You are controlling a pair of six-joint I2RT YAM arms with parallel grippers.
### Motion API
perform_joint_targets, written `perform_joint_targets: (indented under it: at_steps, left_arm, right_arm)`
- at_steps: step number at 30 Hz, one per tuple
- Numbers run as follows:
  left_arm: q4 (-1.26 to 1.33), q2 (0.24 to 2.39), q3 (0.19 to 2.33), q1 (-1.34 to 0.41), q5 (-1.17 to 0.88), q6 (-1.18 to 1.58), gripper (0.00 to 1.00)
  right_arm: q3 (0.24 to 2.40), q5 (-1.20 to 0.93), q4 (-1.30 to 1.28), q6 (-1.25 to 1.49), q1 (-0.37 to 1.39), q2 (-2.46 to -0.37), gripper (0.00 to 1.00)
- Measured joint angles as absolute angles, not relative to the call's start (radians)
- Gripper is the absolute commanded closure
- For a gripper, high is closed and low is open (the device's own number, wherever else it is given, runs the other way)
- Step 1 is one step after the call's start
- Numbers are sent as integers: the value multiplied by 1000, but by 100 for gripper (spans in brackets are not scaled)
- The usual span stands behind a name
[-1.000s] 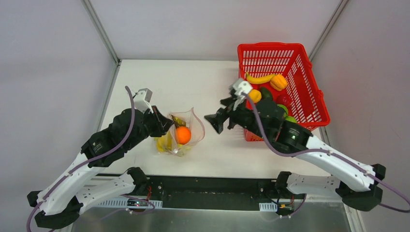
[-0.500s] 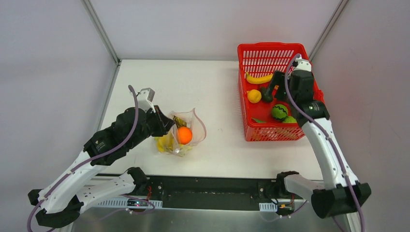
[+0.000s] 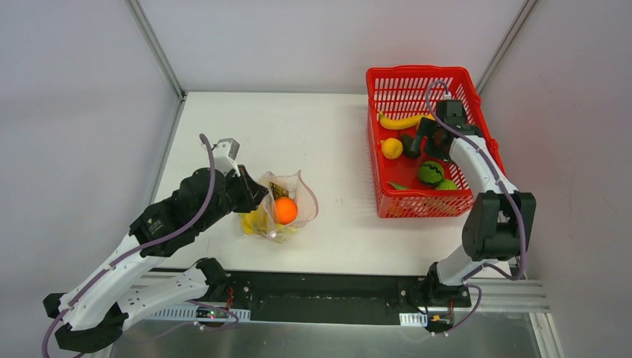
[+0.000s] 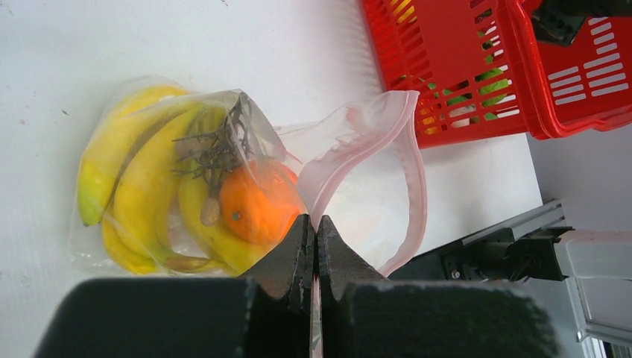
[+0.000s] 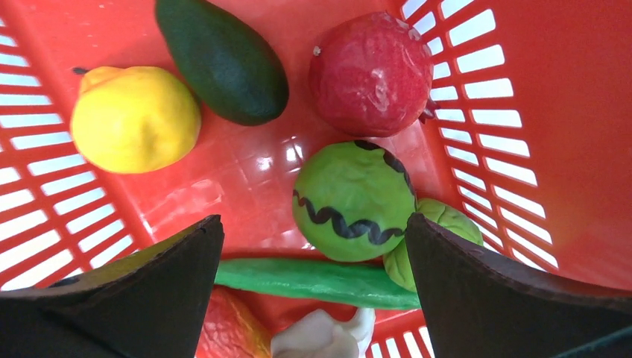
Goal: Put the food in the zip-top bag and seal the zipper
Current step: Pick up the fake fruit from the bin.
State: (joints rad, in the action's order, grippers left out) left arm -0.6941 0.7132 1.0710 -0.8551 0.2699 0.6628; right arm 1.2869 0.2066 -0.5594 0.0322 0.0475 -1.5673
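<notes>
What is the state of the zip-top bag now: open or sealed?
Open. The pink zipper of the zip-top bag spreads in a wide loop; the left gripper pinches one lip.

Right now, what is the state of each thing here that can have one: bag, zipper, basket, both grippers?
zip-top bag: mouth open, bananas and orange inside.
zipper: unsealed, gaping.
red basket: upright, partly filled.
left gripper: shut on the bag's rim.
right gripper: open, empty, above the red basket's contents.
</notes>
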Motion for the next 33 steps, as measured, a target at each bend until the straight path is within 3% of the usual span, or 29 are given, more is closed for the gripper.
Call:
perform_joint_targets:
  at_steps: [14, 33]
  left_arm:
    - [-694, 713, 1068, -853, 268, 644, 100]
    - [-695, 706, 1062, -849, 263, 643, 100]
  right_arm:
    - [1309, 237, -564, 17, 19, -1743, 8]
    - [1315, 193, -580, 15, 17, -1797, 5]
